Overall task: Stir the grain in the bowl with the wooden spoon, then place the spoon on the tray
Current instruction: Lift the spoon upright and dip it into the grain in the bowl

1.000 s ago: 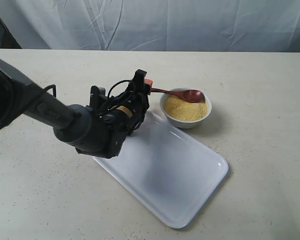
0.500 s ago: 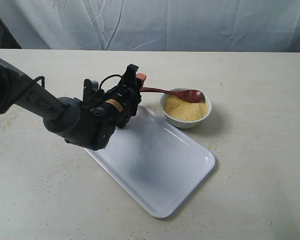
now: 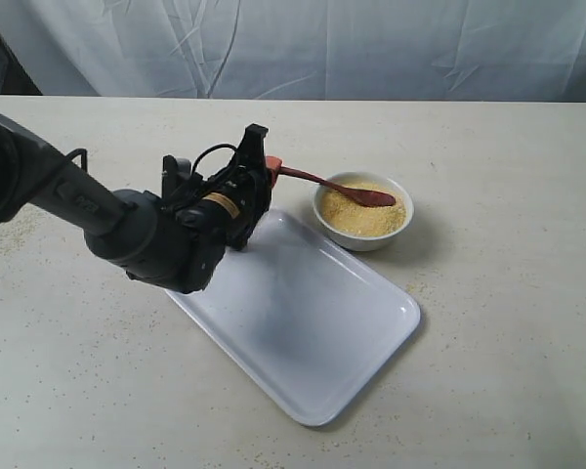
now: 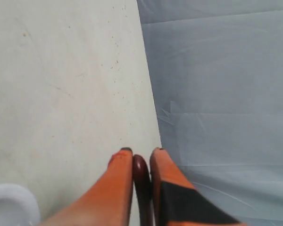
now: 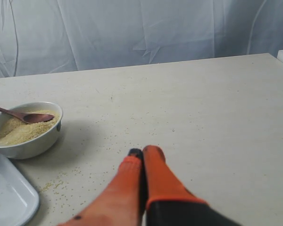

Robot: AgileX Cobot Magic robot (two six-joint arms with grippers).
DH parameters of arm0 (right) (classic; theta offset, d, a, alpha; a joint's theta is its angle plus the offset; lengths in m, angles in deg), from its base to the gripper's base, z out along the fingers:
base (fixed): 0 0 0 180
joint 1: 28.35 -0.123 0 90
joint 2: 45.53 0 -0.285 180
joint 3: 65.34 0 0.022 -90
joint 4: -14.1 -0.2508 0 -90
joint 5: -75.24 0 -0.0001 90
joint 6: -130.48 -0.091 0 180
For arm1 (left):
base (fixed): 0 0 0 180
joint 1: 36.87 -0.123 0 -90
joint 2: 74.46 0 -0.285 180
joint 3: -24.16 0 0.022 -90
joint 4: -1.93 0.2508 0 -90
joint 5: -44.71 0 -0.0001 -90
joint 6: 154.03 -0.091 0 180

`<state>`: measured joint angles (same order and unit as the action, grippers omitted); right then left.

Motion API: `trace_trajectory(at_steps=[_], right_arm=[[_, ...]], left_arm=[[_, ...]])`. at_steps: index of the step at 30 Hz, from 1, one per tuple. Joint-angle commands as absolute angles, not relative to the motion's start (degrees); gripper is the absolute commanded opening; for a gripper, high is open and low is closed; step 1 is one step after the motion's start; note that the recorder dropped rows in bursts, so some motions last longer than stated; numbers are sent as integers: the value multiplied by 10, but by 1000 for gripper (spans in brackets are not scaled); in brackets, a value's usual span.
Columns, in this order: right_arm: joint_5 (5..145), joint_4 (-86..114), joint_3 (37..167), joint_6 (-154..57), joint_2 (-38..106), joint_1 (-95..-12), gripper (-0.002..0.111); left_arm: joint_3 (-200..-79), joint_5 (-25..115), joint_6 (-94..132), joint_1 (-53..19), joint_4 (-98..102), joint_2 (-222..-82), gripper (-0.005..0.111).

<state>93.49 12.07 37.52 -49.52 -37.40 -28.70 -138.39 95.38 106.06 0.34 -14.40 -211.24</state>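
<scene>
Wooden spoon (image 3: 332, 185) on grain (image 3: 356, 217) | left fingers (image 4: 115, 188) clamp handle | right fingers (image 5: 162, 183) together | tray (image 3: 303, 322) beside bowl (image 3: 366, 239)

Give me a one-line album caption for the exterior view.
The left hand holds the wooden spoon, scoop resting on the grain in the bowl, beside the tray.

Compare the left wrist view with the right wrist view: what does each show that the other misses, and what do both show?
Only the left wrist view: the left gripper, its orange fingers shut on the handle end of the wooden spoon. A white edge beside them is too cropped to name.
Only the right wrist view: the right gripper, shut and empty, the bowl of grain with the spoon's scoop in it, a tray corner, and spilled grains on the table.
Both: the spoon, the table, the pale cloth backdrop.
</scene>
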Motion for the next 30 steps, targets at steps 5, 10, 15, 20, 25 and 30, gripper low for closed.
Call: trace_trajectory(at_steps=[5, 10, 15, 20, 25, 30], right_arm=[[930, 121, 374, -495, -377, -284, 0], [930, 121, 374, -495, -377, -284, 0], [930, 121, 374, -495, -377, -284, 0], [930, 121, 374, -495, -377, -284, 0], [930, 121, 374, -495, -377, -284, 0], [930, 121, 374, -495, -377, -284, 0]], left_arm=[[-1381, 1143, 1052, 0, -110, -2110, 0], [-1381, 1147, 972, -43, 24, -2068, 0], [-1397, 1043, 861, -87, 206, -1996, 0], [-1440, 895, 760, -67, 292, -1972, 0], [-1458, 894, 678, -54, 287, -2001, 0], [-1461, 894, 717, -54, 297, -2029, 0]])
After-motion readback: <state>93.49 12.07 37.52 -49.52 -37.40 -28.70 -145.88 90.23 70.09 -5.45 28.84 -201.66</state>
